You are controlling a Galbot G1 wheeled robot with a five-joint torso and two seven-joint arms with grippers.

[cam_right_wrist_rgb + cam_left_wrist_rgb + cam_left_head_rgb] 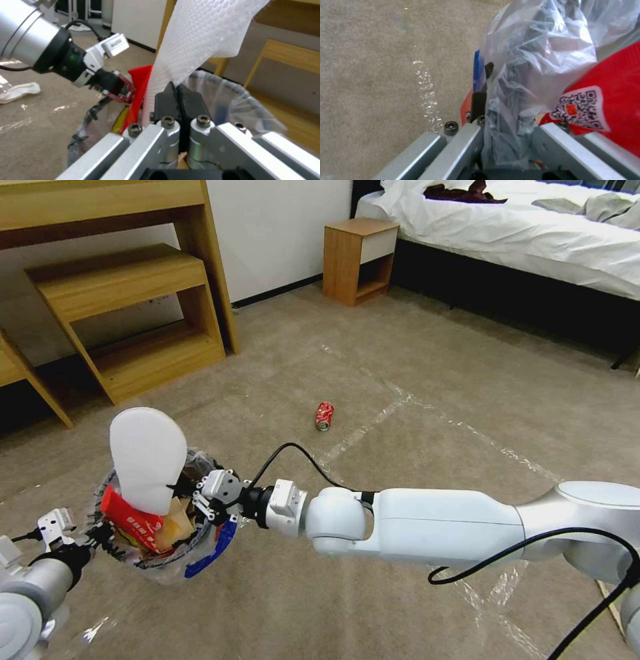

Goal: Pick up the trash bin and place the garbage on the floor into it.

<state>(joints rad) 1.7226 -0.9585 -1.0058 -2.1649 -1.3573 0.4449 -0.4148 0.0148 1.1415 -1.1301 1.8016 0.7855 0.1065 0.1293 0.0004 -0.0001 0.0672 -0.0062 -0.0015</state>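
Carpet floor (413, 353) crossed by shiny tape strips carries 1 crushed red can (324, 415), lying well apart from the trash bin (200, 560); the bin hangs above the floor, its bagged rim clamped in the left gripper (100, 535), with red wrappers (133, 523) inside. Right gripper (189, 493) hovers over the bin's mouth, fingers (166, 100) pinched together on an upright white insole (147, 457).
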